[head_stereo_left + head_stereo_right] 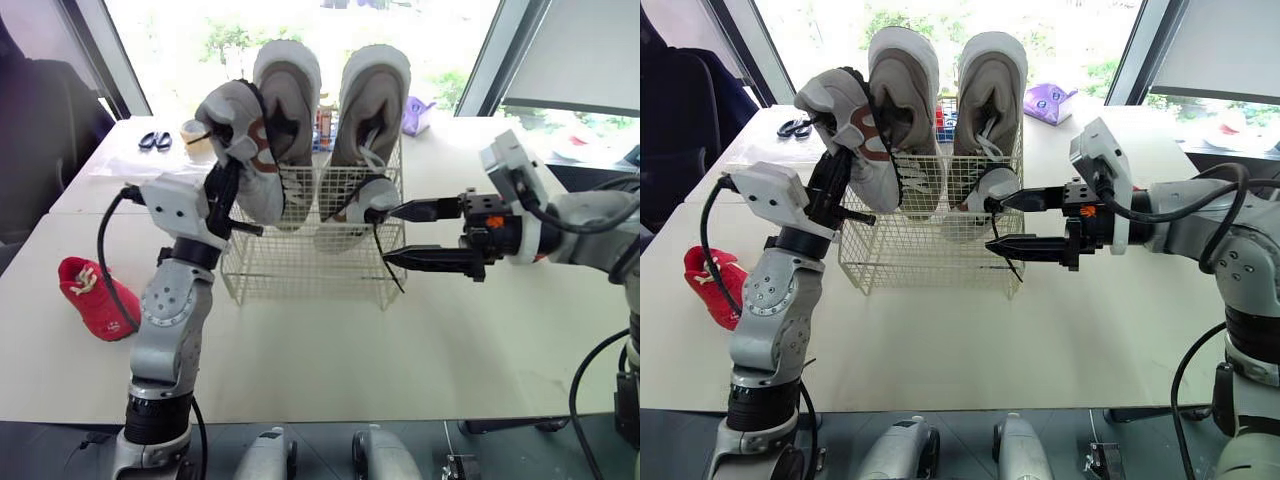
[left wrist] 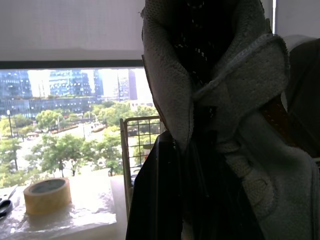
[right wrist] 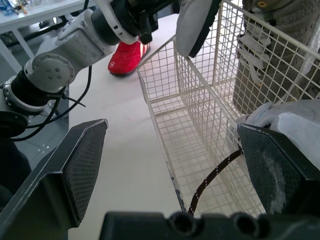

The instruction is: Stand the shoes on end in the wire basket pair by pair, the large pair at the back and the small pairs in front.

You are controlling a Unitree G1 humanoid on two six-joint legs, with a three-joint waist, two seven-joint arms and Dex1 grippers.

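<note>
One grey shoe [image 1: 243,140] clamped in left tool [image 1: 224,172]; right tool [image 1: 390,236] apart, perhaps touching wire basket [image 1: 300,278].

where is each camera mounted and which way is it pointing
Left eye view: on the head, looking forward and down at the wire basket; both arms show, left gripper shut on a small grey shoe, right gripper open.
Right eye view: the head's other eye, same scene.
Left wrist view: on the left wrist, looking along that gripper at the held shoe and a tape roll.
Right wrist view: on the right wrist, looking between its open fingers into the basket.
All four share the basket.
</note>
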